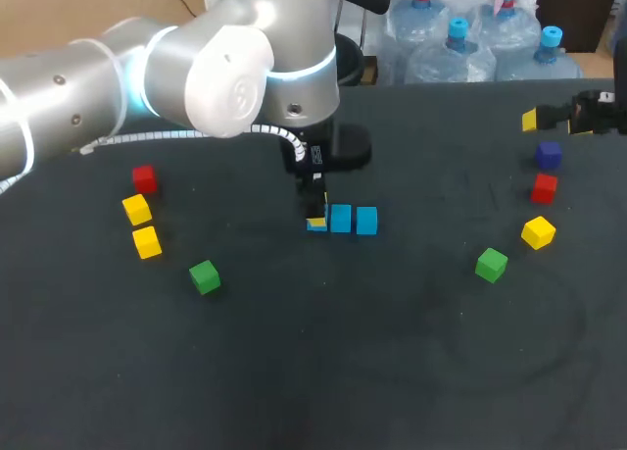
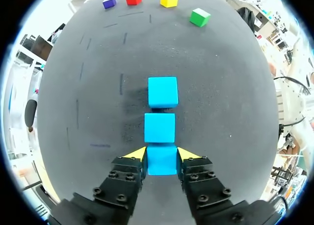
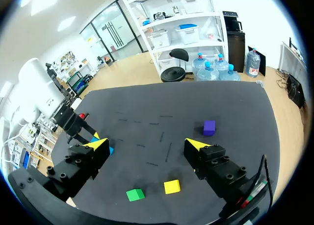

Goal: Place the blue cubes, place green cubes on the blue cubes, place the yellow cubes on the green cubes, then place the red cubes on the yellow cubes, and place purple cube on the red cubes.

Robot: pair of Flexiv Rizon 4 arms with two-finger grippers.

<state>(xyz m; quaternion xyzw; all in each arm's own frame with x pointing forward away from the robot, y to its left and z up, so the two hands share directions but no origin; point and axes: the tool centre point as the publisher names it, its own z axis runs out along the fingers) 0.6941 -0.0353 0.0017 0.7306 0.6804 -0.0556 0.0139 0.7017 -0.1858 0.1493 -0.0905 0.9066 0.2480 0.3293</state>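
Observation:
Three blue cubes lie in a row mid-table. My left gripper (image 2: pixel 162 155) is shut on the nearest blue cube (image 2: pixel 162 160), with a yellow tip against each side. The other two blue cubes (image 2: pixel 159 127) (image 2: pixel 163 91) sit ahead of it, touching or nearly so. From above, the left gripper (image 1: pixel 315 218) stands at the row's left end, beside the blue cubes (image 1: pixel 340 219) (image 1: pixel 366 221). My right gripper (image 3: pixel 147 146) is open and empty, above the table's far right edge (image 1: pixel 563 117). Near it lie a purple cube (image 1: pixel 548 155), red cube (image 1: pixel 545 187), yellow cube (image 1: pixel 538 232) and green cube (image 1: pixel 491 265).
At the left lie a red cube (image 1: pixel 144 178), two yellow cubes (image 1: pixel 137 209) (image 1: pixel 147 241) and a green cube (image 1: pixel 205 276). The left arm's big elbow (image 1: pixel 235 68) hangs over the table's far middle.

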